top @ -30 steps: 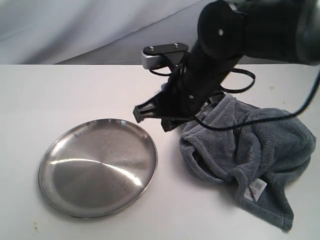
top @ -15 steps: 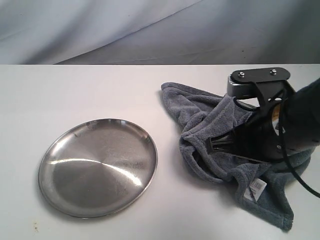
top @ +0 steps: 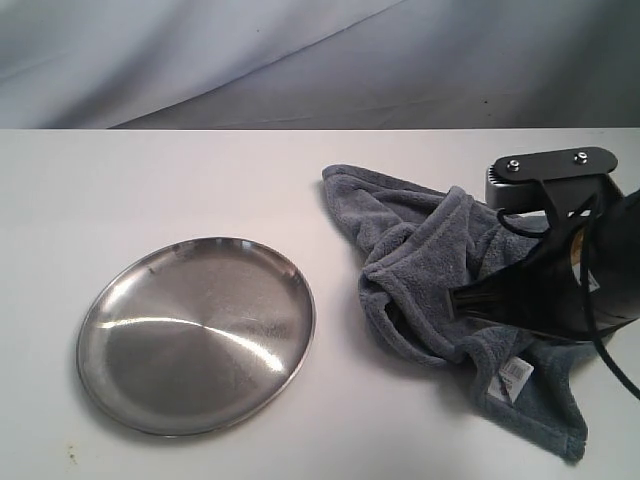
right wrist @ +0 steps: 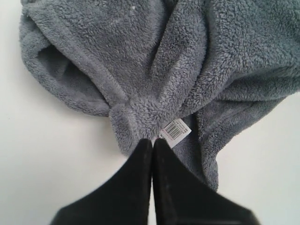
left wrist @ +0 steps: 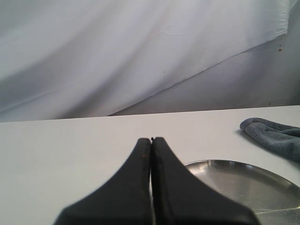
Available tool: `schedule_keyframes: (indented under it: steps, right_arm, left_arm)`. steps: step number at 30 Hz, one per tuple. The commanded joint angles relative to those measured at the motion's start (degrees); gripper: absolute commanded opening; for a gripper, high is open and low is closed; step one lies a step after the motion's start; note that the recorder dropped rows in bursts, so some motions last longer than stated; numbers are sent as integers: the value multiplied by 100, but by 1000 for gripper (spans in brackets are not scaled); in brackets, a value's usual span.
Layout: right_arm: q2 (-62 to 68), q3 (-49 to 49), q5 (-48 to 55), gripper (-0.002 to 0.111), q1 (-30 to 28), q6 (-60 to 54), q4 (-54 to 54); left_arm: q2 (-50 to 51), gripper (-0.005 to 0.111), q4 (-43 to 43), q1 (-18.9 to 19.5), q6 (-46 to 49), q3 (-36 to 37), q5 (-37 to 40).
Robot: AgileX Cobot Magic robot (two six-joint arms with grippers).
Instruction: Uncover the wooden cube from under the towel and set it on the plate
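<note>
- Our right gripper [right wrist: 152, 140] has its two black fingers pressed flat together, and we see no cloth between them.
- Its tips point at a bunched fold of the towel [top: 420, 250], just beside the small white care label [right wrist: 175, 130]. We cannot tell whether they touch the pile.
- In the exterior view this arm lies low over the right half of the towel and hides part of it.
- The towel sits crumpled in a heap on the right of the white table [top: 150, 190], with one corner trailing toward the near edge.
- We cannot see the wooden cube in any view. The heaped towel shows only cloth.
- Our left gripper [left wrist: 151, 140] is also clenched, finger against finger, holding nothing, above the bare table.
- The plate [top: 195, 335] rests flat and bare to the left of the towel, close to it but apart.
- A pale draped backdrop [left wrist: 117, 56] hangs behind the table.
</note>
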Motion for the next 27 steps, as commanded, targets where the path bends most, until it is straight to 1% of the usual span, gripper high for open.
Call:
schedule_keyframes:
  steps: [1, 3, 4, 12, 13, 15, 17, 19, 21, 22, 23, 27]
  right_arm:
    - [-45, 36, -117, 0, 6, -1371, -19]
    - [-45, 36, -86, 0, -5, -2282, 329]
    - [-45, 36, -46, 0, -5, -2380, 343]
    - [-45, 36, -96, 0, -5, -2092, 307]
    - [-45, 36, -96, 2, -5, -2087, 307]
    - [-45, 36, -139, 10, -5, -2087, 307]
    - [-45, 36, -198, 23, -5, -1865, 281]
    - [-45, 36, -223, 41, -5, -1473, 104]
    - [-45, 36, -206, 58, -5, -792, -235]
    - [-45, 36, -181, 64, -5, -555, -426]
    - [-45, 36, -153, 67, -5, -443, -568]
    - [-45, 36, -132, 67, -5, -371, -739]
  left_arm:
    - [-24, 0, -10, -28, -14, 25, -12]
    - [-24, 0, -10, -28, -14, 25, -12]
    - [-24, 0, -10, -28, -14, 25, -12]
    - [-24, 0, -10, -28, -14, 25, -12]
    - [-24, 0, -10, -28, -14, 25, -12]
    - [-24, 0, -10, -28, -14, 25, -12]
    - [-24, 0, -10, -28, -14, 25, -12]
    - [-24, 0, -10, -28, -14, 25, -12]
    - [-24, 0, -10, -28, -14, 25, -12]
    - [-24, 0, -10, -28, -14, 25, -12]
    - [-24, 0, -10, -28, -14, 25, -12]
    - [-24, 0, -10, -28, -14, 25, -12]
